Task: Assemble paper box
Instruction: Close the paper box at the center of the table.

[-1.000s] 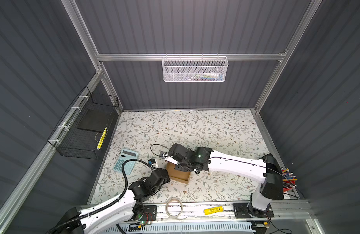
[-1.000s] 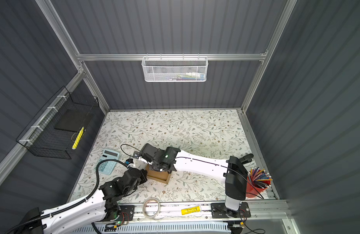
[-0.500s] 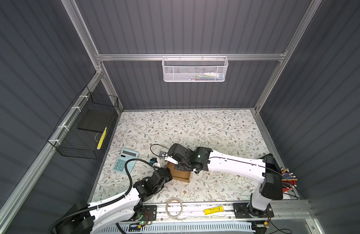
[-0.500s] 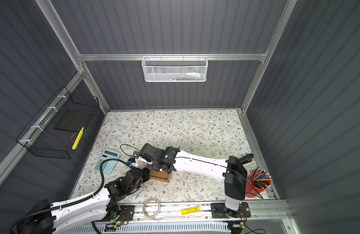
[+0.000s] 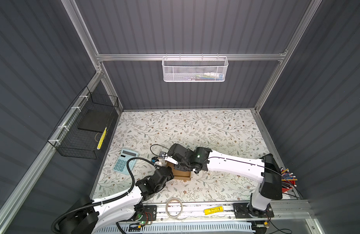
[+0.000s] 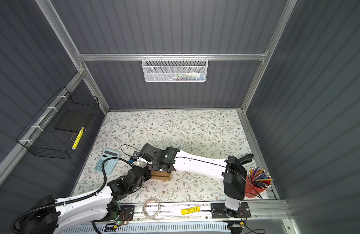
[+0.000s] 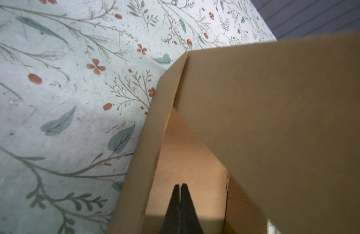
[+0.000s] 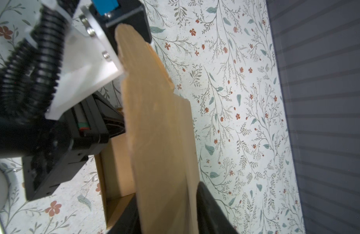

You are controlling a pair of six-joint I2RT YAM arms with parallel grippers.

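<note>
On the table (image 5: 215, 129): my paper box (image 5: 182, 175) lies near the calculator (image 5: 125, 162), apart from it, and both my arms meet over it.
Paper box, done so far: I judge the tray part folded up, though most of it is hidden under my arms in both top views.
Lid panel (image 8: 158, 131): it stands raised above the open tray, so it is not yet folded down.
Side wall (image 7: 152, 141): it is upright on the table, with its crease holding.
Inner flap (image 7: 187, 154): it leans inside the tray, and I cannot tell if it is fully seated.
Right gripper (image 8: 167, 194): my jaws stand apart with the lid panel between them. I cannot tell whether either pad touches it.
Left gripper (image 7: 180, 185): my fingers are pressed together and empty, with the tip poked inside the tray at the inner flap.
Rounded tab (image 8: 134, 50): it is free in the air at the lid's far end.
Left to do, by my reckoning: settle the flap, lower the lid and tuck in the tab.
</note>
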